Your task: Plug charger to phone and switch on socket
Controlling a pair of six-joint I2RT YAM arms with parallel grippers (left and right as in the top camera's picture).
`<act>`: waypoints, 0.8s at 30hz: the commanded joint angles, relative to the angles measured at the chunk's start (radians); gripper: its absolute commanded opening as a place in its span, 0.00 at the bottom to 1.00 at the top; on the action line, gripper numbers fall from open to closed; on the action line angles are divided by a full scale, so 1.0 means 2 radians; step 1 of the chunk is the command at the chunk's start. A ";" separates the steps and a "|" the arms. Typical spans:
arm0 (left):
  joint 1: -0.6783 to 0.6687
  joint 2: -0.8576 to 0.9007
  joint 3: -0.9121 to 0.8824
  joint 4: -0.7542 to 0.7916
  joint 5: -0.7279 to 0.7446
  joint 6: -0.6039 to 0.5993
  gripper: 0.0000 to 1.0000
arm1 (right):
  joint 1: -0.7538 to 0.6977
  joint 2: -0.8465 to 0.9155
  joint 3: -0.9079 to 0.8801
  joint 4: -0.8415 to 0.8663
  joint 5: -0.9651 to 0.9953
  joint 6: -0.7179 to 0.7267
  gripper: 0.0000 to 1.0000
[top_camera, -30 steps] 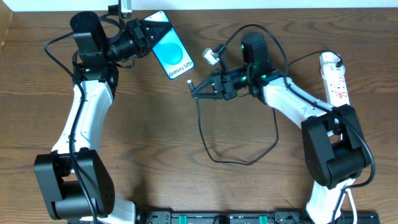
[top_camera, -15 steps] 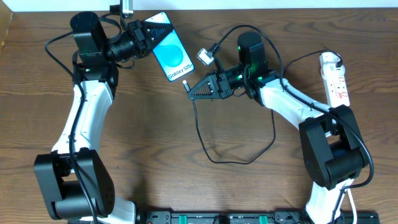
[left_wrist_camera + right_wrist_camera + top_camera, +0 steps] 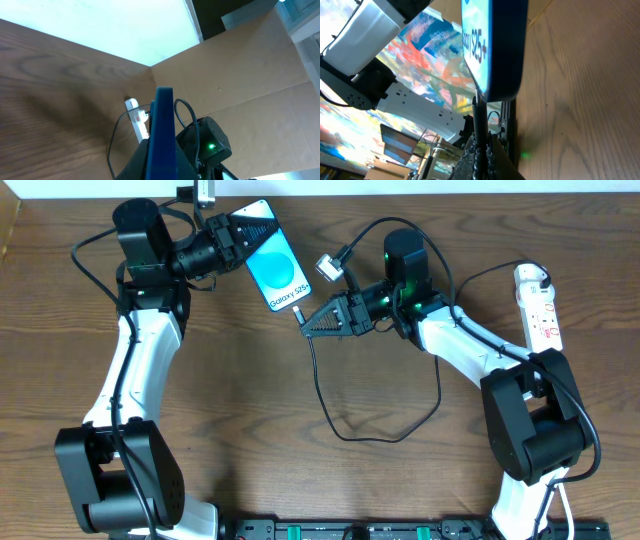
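My left gripper (image 3: pixel 243 235) is shut on the top end of the phone (image 3: pixel 277 267), which is held tilted well above the table with its blue screen up. In the left wrist view the phone (image 3: pixel 161 135) shows edge-on between the fingers. My right gripper (image 3: pixel 307 323) is shut on the charger's plug tip (image 3: pixel 299 311), which is just short of the phone's bottom edge. In the right wrist view the plug tip (image 3: pixel 478 107) is close to the phone's lower edge (image 3: pixel 500 47). The black charger cable (image 3: pixel 345 425) loops over the table. The white socket (image 3: pixel 538 305) lies at the far right.
A small silver wrist camera is mounted above my right gripper. The table's back edge runs just behind the phone. The arm bases stand along the front edge.
My right gripper moved only slightly left and up with the plug tip, which was already near the phone's bottom edge. The left arm and the phone stayed still.
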 commanded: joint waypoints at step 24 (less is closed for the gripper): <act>-0.018 -0.009 0.002 -0.007 0.010 0.016 0.07 | 0.001 0.005 0.006 0.003 -0.007 0.006 0.01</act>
